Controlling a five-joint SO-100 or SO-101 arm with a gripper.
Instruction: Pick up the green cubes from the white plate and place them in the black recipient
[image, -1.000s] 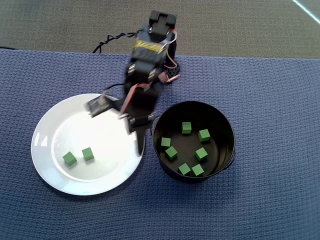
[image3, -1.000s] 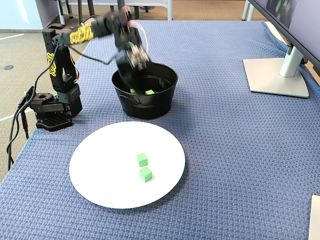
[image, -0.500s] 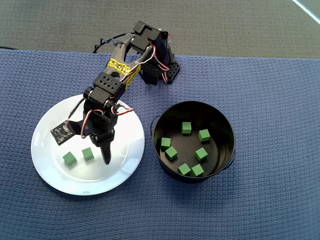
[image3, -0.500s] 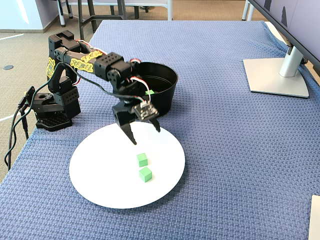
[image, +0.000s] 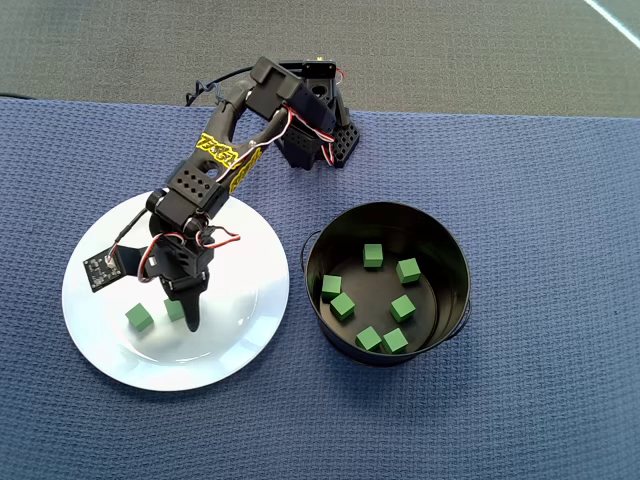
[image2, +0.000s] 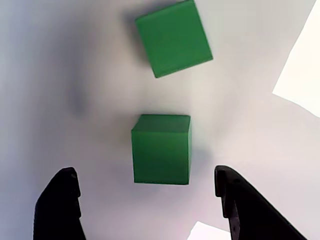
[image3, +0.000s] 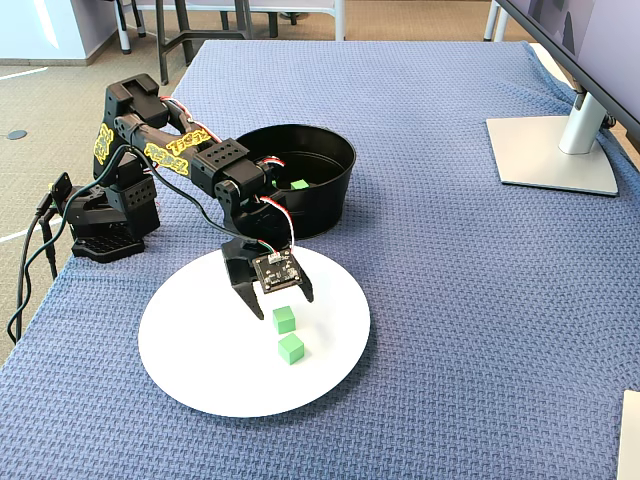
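- Green cubes on the white plate (image: 110, 360): two remain, the near cube (image2: 161, 149) and the far cube (image2: 173, 38) as the wrist view shows them. They lie close together but apart.
- Claw (image3: 279, 303): spread wide and empty, lowered over the plate. In the wrist view its two black fingertips (image2: 60, 200) flank the near cube on either side with clear gaps (no contact visible).
- In the overhead view the claw partly covers the near cube (image: 173, 309); the far cube (image: 139, 318) lies just to its left, fully exposed.
- Black recipient (image: 455, 260): stands on the tabletop (image: 540, 180) just right of the plate in the overhead view. Seven green cubes (image: 373, 255) lie scattered on its dark floor.
- Fixed view: both plate cubes are visible, one (image3: 284, 320) between the claw tips, the other (image3: 291, 348) nearer the camera.
- The tabletop is covered with blue woven cloth; a grey monitor stand (image3: 555, 150) sits at its far right in the fixed view.
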